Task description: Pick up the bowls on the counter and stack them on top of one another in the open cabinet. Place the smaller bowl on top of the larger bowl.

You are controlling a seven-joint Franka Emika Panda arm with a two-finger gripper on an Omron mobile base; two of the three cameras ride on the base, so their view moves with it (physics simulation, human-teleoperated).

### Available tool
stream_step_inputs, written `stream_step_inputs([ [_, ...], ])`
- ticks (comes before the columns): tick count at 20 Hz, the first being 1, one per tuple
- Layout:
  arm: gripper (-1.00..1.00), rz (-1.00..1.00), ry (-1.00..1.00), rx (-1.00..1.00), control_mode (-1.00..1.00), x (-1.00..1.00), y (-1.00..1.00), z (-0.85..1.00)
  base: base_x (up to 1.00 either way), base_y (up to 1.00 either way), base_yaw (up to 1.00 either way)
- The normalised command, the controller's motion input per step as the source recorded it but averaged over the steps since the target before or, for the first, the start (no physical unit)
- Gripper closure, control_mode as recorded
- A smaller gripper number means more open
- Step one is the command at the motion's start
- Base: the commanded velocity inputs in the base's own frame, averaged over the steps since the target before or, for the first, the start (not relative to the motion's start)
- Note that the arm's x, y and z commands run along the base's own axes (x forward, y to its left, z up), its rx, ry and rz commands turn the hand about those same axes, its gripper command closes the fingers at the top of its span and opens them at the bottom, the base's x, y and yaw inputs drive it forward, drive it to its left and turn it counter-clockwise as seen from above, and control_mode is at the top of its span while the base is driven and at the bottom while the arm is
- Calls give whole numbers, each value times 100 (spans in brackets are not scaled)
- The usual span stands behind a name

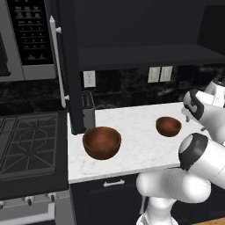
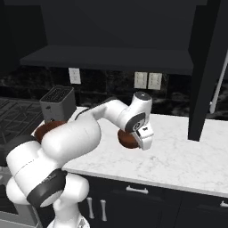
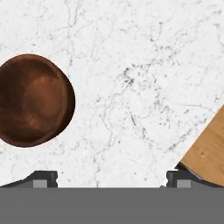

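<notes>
**Gripper spread wide above the counter, both bowls resting on the marble**

In the hand view the two dark fingertips (image 3: 43,178) are seen far apart, with nothing held between them; the gripper (image 3: 111,179) is pointed down at bare counter (image 3: 131,65). The smaller bowl (image 3: 33,106) is seen off to the left of that view, clear of the fingers. A light wooden floor (image 3: 205,157) is seen past the counter's edge at the lower right.

From the left base view, the smaller bowl (image 1: 168,126) is placed toward the counter's right side, near the middle of its depth. The larger bowl (image 1: 102,142) is set near the counter's left edge, toward the front, just in front of a grey toaster (image 1: 88,110) and beside the open cabinet's door (image 1: 72,66). Both bowls are upright, glossy reddish-brown with dark grain. The cabinet's dark shelf (image 1: 145,55) is seen above them. A gas stovetop (image 1: 30,145) adjoins the counter's left edge.
</notes>
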Motion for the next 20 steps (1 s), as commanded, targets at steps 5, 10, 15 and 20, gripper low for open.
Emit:
stream_step_inputs([
  [5, -100, -2, 0, 5, -100, 14, -2, -13, 0, 0, 0],
  [10, -100, 0, -2, 2, -100, 31, 1, -31, 0, 0, 0],
  [15, -100, 0, 0, 8, -100, 25, 7, -27, 0, 0, 0],
  [20, -100, 0, 0, 11, -100, 26, 14, -35, 0, 0, 0],
])
